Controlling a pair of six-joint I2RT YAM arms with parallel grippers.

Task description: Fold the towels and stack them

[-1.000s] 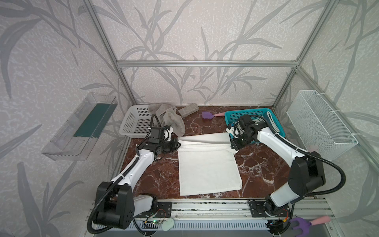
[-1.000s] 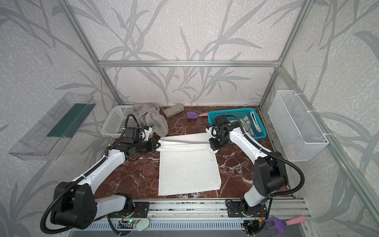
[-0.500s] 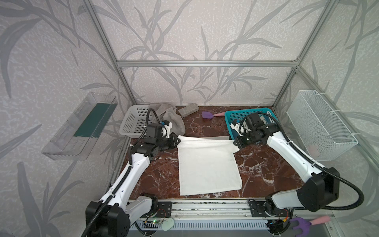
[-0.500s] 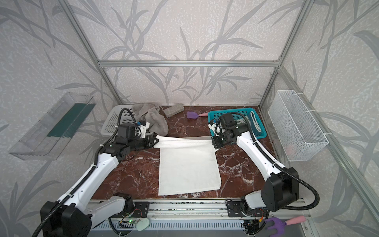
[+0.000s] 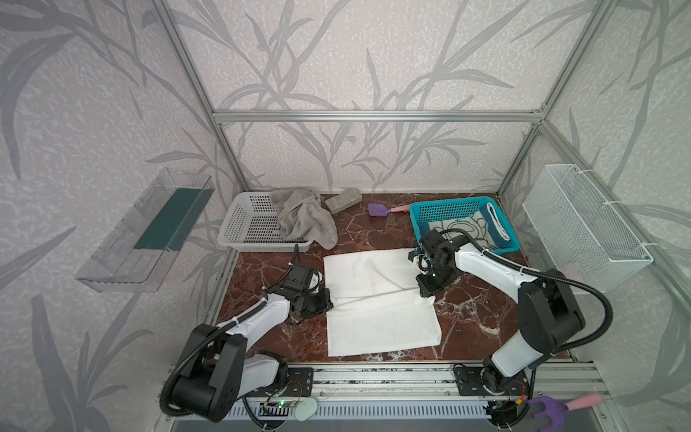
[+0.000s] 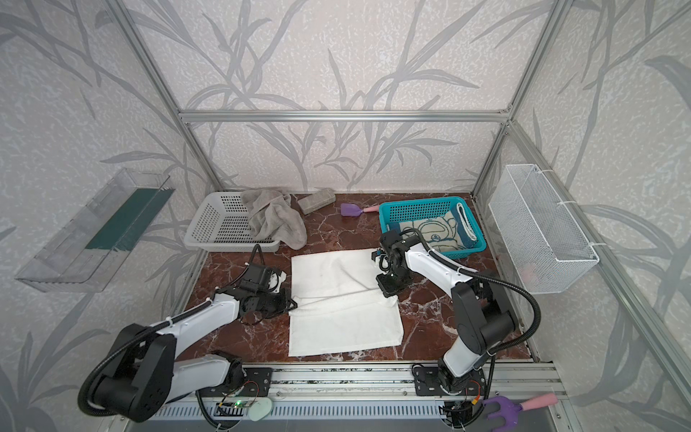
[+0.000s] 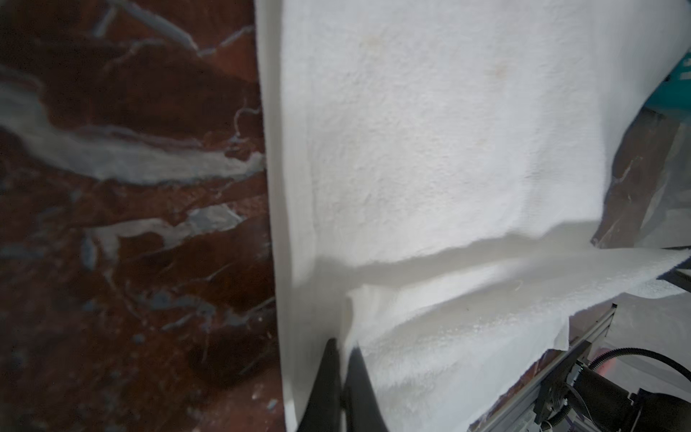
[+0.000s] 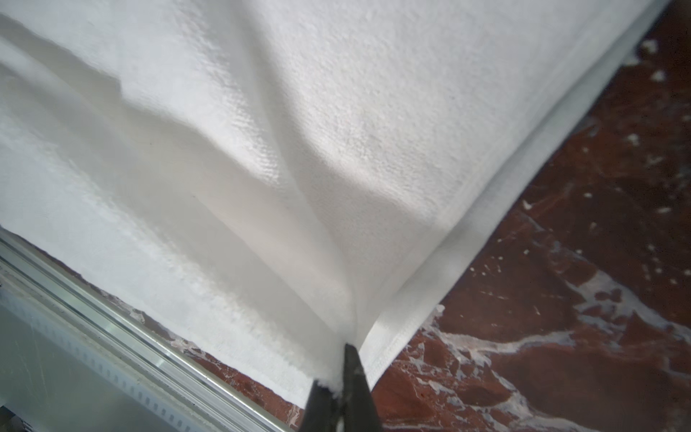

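Left fingers [image 7: 326,385] and right fingers [image 8: 356,381] pinch white towel [image 5: 374,276] — opposite edges.

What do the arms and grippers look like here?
The left arm and right arm have white link shells and bulky black joints. A black corrugated cable loops off each. The left gripper and right gripper have thin black fingers.

White arms [image 5: 258,318] with black joints [image 5: 549,318], cables [image 5: 602,310], left gripper [image 5: 329,303], right gripper [image 5: 426,293].

left hand [image 5: 330,303]; right hand [image 5: 426,294] | pulled frontward; white towel [image 5: 381,331] | far edge folded to middle
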